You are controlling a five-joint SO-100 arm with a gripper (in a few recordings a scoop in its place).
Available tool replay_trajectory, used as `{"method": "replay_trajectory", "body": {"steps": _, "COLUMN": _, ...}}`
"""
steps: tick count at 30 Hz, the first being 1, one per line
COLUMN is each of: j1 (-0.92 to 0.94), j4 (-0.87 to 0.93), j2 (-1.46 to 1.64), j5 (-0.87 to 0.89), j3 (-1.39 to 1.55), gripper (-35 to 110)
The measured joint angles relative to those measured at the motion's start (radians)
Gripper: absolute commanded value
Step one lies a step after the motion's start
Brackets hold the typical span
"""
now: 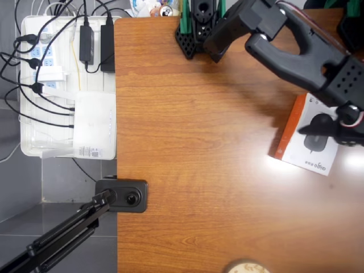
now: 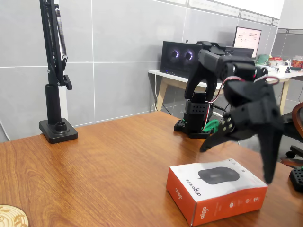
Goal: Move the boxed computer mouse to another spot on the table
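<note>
Jaws are seen spread wide open, empty, poised just above the boxed computer mouse (image 2: 217, 190), which lies flat on the surface (image 1: 199, 142) directly beneath them, its long axis running across their gap.

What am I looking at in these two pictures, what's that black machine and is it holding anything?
It is a small black robot arm bolted to a brown wooden table. One picture looks straight down from above; the other is taken from a camera standing at table height. Its gripper, a two-fingered claw, hangs open just above a white and orange boxed computer mouse and holds nothing. Beside the table, in the overhead view, a white tray carries power strips and cables. A black stand sits partway along the table's edge.
</note>
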Motion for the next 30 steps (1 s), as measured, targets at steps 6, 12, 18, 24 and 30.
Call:
{"method": "replay_trajectory", "body": {"steps": 6, "j1": 0.018, "j4": -0.074, "j2": 0.0, "j5": -0.025, "j3": 0.129, "gripper": 104}}
{"method": "replay_trajectory", "body": {"steps": 12, "j1": 0.015, "j4": -0.172, "j2": 0.0, "j5": -0.049, "j3": 0.262, "gripper": 104}}
{"method": "replay_trajectory", "body": {"steps": 18, "j1": 0.015, "j4": -0.213, "j2": -0.005, "j5": -0.061, "j3": 0.319, "gripper": 81}}
{"method": "replay_trajectory", "body": {"steps": 24, "j1": 0.038, "j4": -0.035, "j2": 0.072, "j5": -0.048, "j3": 0.272, "gripper": 0}}
{"method": "replay_trajectory", "body": {"steps": 30, "j1": 0.081, "j4": 0.426, "j2": -0.02, "j5": 0.006, "j3": -0.058, "gripper": 0}}
